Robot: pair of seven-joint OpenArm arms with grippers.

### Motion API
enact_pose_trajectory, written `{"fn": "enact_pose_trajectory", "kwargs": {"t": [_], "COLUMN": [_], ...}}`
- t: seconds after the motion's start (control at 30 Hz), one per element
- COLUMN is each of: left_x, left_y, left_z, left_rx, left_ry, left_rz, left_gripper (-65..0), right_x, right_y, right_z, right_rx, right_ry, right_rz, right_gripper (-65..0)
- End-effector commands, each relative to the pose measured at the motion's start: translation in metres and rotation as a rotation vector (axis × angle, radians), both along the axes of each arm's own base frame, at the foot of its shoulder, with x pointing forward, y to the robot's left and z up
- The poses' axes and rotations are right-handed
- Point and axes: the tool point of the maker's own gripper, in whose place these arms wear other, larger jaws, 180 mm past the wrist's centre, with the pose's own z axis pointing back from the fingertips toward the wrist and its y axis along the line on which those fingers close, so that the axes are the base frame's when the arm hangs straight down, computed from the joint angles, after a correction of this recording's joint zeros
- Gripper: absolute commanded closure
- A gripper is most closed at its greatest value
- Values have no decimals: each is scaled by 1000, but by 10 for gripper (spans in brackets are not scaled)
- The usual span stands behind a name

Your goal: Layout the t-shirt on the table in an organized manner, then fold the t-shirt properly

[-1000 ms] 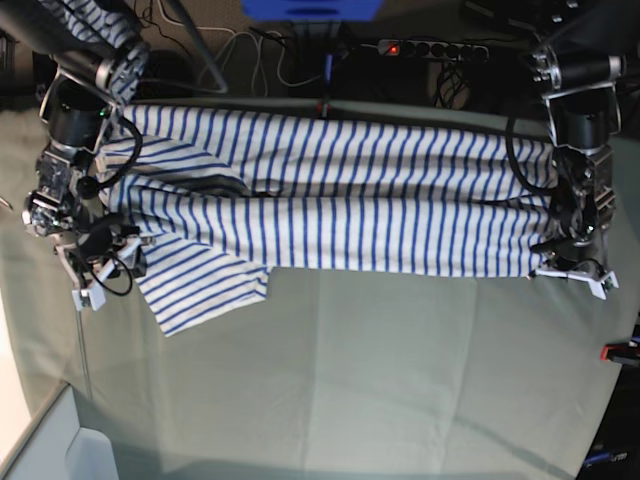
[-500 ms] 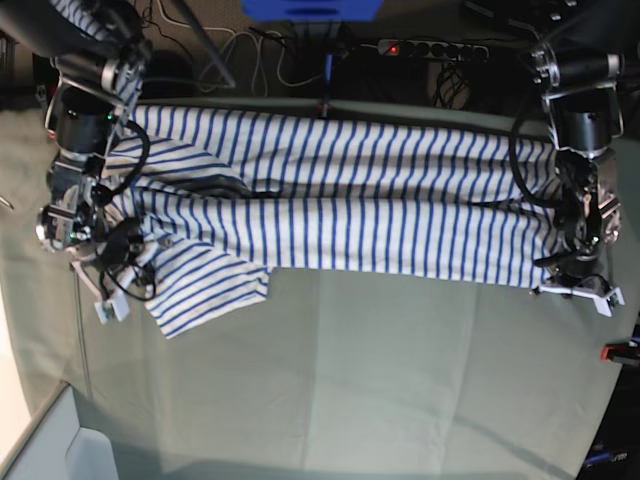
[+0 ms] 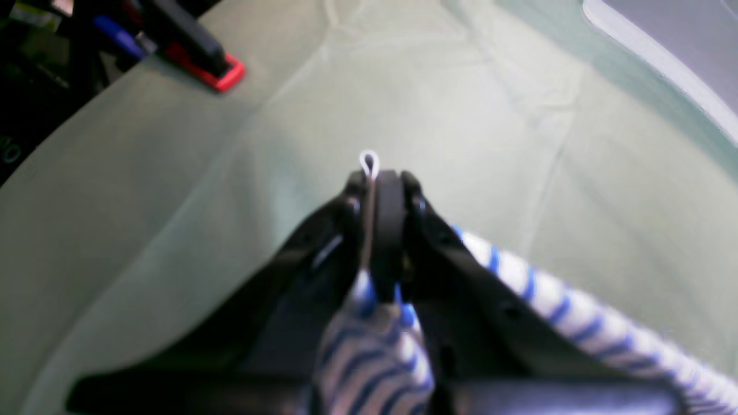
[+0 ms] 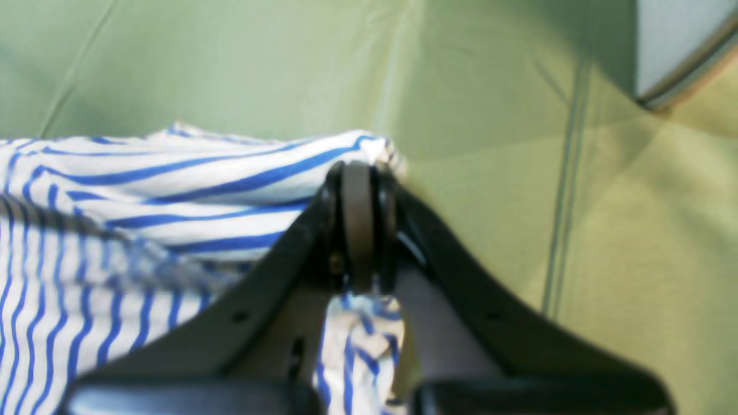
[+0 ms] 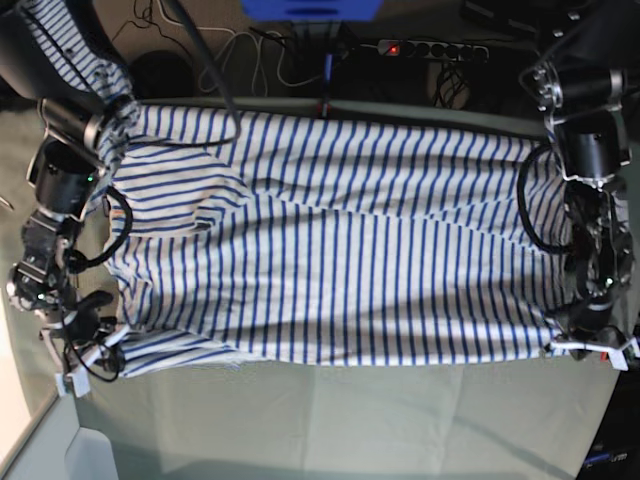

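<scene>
**Both grippers pinch the near edge of a spread striped shirt**

Nearest the camera, bare pale grey-green cloth table (image 5: pixel 330 420). Just beyond, the right gripper (image 5: pixel 85 350) and the left gripper (image 5: pixel 590 345) are each clamped on a near corner of the soft white t-shirt with thin blue stripes (image 5: pixel 330 260). The shirt lies spread wide between them. Close up, a thin, blurred sliver of fabric shows between the left jaws. Farther back, cables and a black power strip (image 5: pixel 430 47).
</scene>
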Motion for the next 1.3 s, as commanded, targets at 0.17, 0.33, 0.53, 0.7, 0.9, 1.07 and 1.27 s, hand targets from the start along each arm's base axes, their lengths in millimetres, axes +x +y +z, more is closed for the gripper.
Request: {"fn": "enact_pose_trajectory", "kwargs": {"t": [0.17, 0.33, 0.53, 0.7, 0.9, 1.07, 1.27], "left_x": [19, 16, -15, -41, -74, -94, -114], "left_y": [8, 9, 10, 6, 11, 26, 25], "left_z": [39, 36, 5, -7, -12, -4, -19], "left_rx": [29, 32, 44, 72, 100, 120, 126], "left_ry": [-99, -90, -25, 0, 15, 2, 47], "left_rz": [9, 10, 7, -13, -7, 30, 25], "left_gripper": [0, 0, 0, 0, 0, 0, 0], "right_x": [9, -15, -61, -105, -148, -168, -189], "right_y": [-10, -13, -10, 0, 7, 6, -10], "right_z": [21, 4, 4, -10, -16, -18, -27], "right_rx": [1, -26, -79, -116, -159, -190, -175], "right_ry": [-67, -39, -70, -40, -9, 12, 47], "right_rz": [-16, -19, -23, -14, -1, 8, -65], "right_gripper": [0, 0, 0, 0, 0, 0, 0]}}
